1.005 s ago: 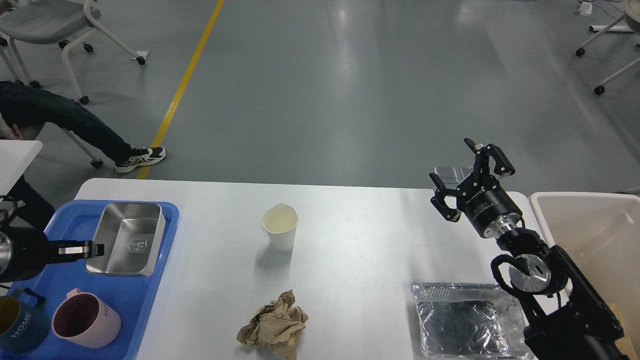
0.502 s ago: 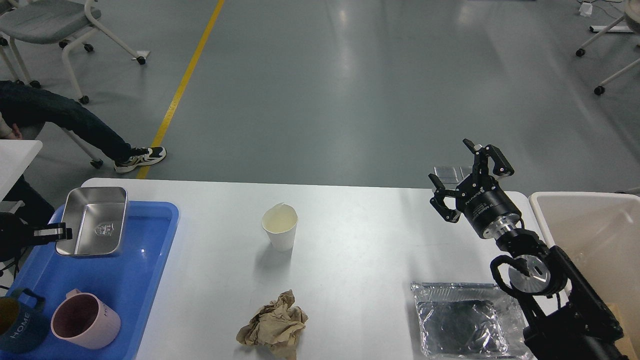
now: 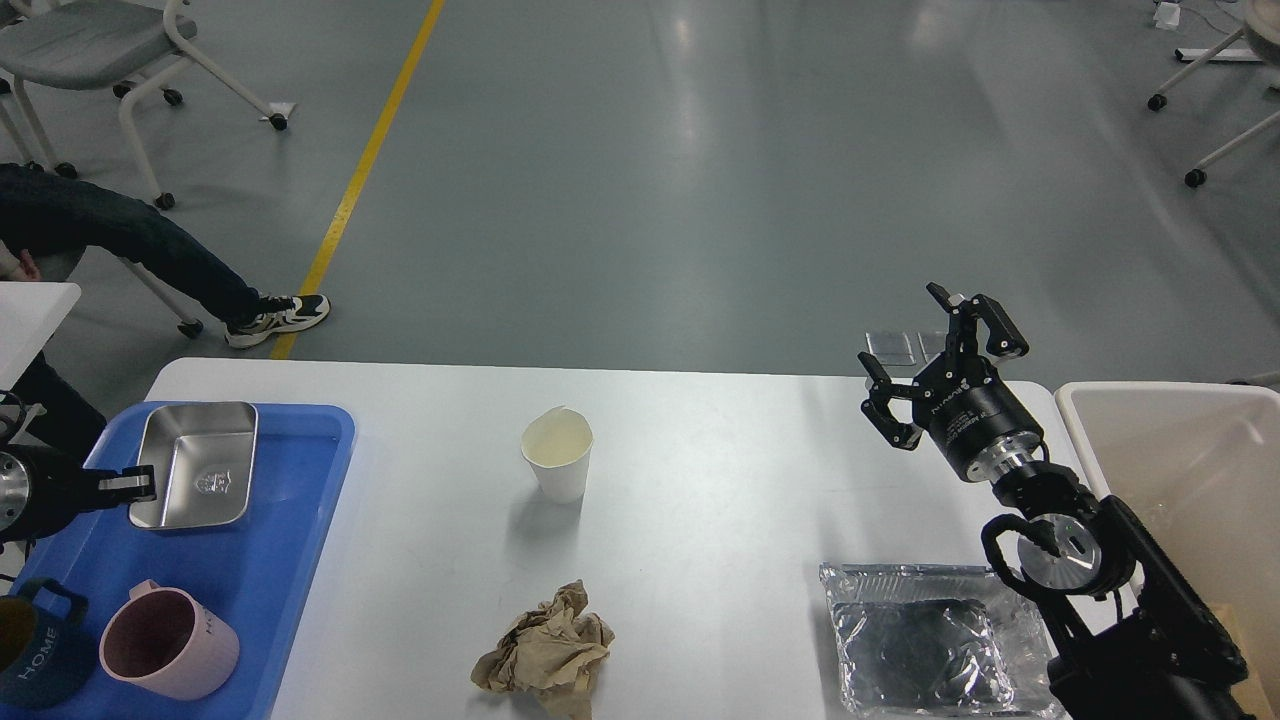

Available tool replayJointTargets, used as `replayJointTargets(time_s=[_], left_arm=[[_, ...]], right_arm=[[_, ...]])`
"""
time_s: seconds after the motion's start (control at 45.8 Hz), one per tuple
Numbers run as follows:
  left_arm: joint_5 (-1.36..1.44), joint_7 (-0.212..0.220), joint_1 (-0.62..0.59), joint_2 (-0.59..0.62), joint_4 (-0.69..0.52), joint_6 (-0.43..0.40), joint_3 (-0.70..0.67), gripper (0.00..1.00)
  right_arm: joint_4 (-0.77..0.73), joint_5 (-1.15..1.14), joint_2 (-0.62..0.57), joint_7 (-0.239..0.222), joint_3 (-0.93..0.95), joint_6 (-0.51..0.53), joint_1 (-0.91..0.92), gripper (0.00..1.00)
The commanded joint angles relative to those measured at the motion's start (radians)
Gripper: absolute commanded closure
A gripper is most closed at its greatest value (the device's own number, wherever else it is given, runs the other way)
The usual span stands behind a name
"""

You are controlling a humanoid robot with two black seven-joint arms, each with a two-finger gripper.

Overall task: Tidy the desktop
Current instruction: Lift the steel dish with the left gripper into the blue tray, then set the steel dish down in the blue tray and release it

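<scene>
Taking the white paper cup (image 3: 557,455) as the landmark: nearest the camera and roughly on the cup's line, a crumpled brown paper wad (image 3: 545,652) lies on the white bench (image 3: 700,480), the desktop that spans the lower half of the view. Far to the cup's right at that same near edge sits a crinkled foil tray (image 3: 920,645), partly covered by the right arm's thick links. Far to the cup's left and nearer than it, a pink mug (image 3: 165,642) and a dark blue mug (image 3: 35,650) marked HOME stand on the blue tray (image 3: 300,560).

The cup itself stands upright and open-topped near the bench's middle. Level with it on the left, a steel rectangular pan (image 3: 195,465) is held above the far end of the blue tray; the left end effector (image 3: 130,486) is clamped on the pan's near-left rim. To the cup's right and a little farther off, the right end effector (image 3: 935,365) hangs above the bench's far right corner with its fingers (image 3: 890,415) spread wide and nothing between them. A beige bin (image 3: 1180,470) stands beyond the bench's right edge.

Farther than the cup lies grey floor with a yellow line (image 3: 365,160), a seated person's leg (image 3: 130,250), and chairs (image 3: 90,40).
</scene>
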Motion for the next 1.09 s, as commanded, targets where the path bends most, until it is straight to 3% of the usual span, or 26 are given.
replayJointTargets(time_s=[0.0, 0.131, 0.524, 0.568, 0.655, 0.743, 0.874, 1.07], left_arm=[[-0.002, -0.002, 0.024, -0.027, 0.038, 0.013, 0.0, 0.99], [-0.016, -0.018, 0.038, -0.086, 0.107, 0.015, 0.0, 0.99], [-0.045, -0.005, 0.072, -0.114, 0.129, 0.053, 0.0, 0.94], [-0.047, -0.005, 0.072, -0.116, 0.129, 0.055, 0.0, 0.89], [-0.05, -0.002, 0.072, -0.117, 0.129, 0.058, 0.0, 0.63], [-0.05, -0.005, 0.072, -0.117, 0.127, 0.061, -0.003, 0.5], [-0.067, -0.015, 0.072, -0.117, 0.126, 0.058, -0.011, 0.21], [-0.085, -0.01, 0.072, -0.117, 0.126, 0.059, -0.009, 0.14]], right_arm=[[-0.001, 0.0, 0.0, 0.0, 0.002, 0.0, 0.0, 0.0], [-0.001, 0.0, 0.0, 0.0, 0.002, 0.0, 0.0, 0.0], [-0.003, 0.0, 0.001, 0.0, 0.002, 0.002, -0.001, 0.0], [-0.003, 0.0, 0.001, 0.0, 0.002, 0.0, -0.001, 0.0], [-0.003, 0.0, 0.0, 0.0, 0.002, 0.0, 0.0, 0.0], [-0.003, 0.0, 0.0, 0.0, 0.002, 0.002, 0.0, 0.0], [-0.003, 0.0, 0.0, 0.0, 0.002, 0.0, 0.0, 0.0], [-0.005, 0.0, 0.0, 0.0, 0.002, 0.0, 0.0, 0.0]])
